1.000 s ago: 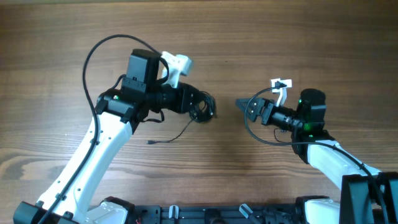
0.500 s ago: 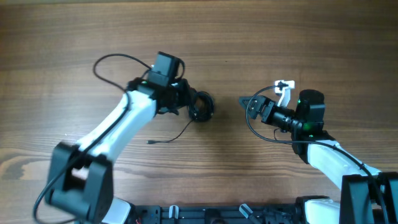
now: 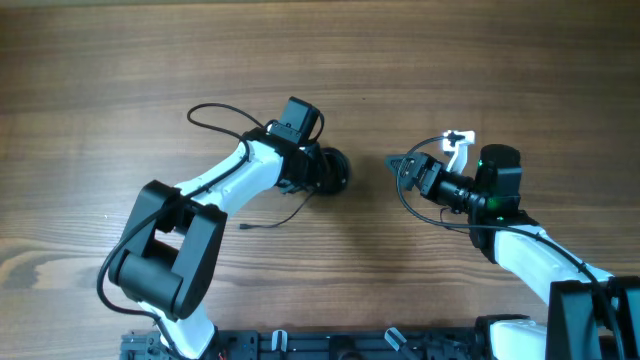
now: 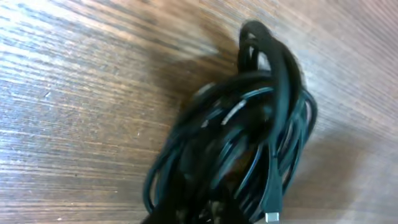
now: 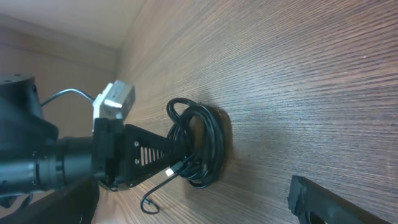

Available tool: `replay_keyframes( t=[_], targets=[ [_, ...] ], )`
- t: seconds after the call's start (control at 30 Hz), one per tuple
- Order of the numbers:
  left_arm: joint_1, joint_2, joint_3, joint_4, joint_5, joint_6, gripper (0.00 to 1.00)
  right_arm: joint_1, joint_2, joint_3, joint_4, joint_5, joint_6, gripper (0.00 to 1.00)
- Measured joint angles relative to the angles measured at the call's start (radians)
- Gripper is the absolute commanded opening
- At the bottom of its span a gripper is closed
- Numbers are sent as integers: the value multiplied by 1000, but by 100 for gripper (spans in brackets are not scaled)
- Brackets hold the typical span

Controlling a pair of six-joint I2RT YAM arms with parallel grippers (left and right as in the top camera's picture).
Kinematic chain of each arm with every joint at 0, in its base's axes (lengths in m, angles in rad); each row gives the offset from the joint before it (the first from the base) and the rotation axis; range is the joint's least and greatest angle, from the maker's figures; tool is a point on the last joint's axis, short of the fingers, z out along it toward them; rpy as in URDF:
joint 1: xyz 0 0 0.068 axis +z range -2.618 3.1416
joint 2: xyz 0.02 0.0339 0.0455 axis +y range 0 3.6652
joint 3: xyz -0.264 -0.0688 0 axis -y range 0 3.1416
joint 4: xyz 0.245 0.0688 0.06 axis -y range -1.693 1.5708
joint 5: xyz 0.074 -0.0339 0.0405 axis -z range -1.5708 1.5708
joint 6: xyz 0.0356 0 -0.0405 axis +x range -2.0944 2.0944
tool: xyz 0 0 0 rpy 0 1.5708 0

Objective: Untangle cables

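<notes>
Several thin black cables lie knotted on the brown wooden table, pinched by the left gripper; the right gripper gapes nearby (empty). A one-sided pull could cinch the knot.

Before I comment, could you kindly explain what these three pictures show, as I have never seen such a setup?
These are two robot arms at a wooden table. One picture looks down from above; the other two come from cameras on each wrist. The left arm reaches to a bundle of thin black cables, and its jaws are shut on it, apparently pinching a strand; its wrist camera shows that bundle close up. One loose tail trails across the wood. The right arm sits opposite with its jaws open, holding nothing, its camera facing the bundle.
</notes>
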Motion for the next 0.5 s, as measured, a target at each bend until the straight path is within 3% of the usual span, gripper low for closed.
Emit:
replay_keyframes(
  t=[0.27, 0.5],
  targets=[
    [-5, 0, 2, 0, -14, 18, 4, 0, 0, 0, -1, 37, 3, 100],
    [-6, 0, 7, -16, -13, 159, 4, 0, 0, 0, -34, 60, 3, 100]
  ],
)
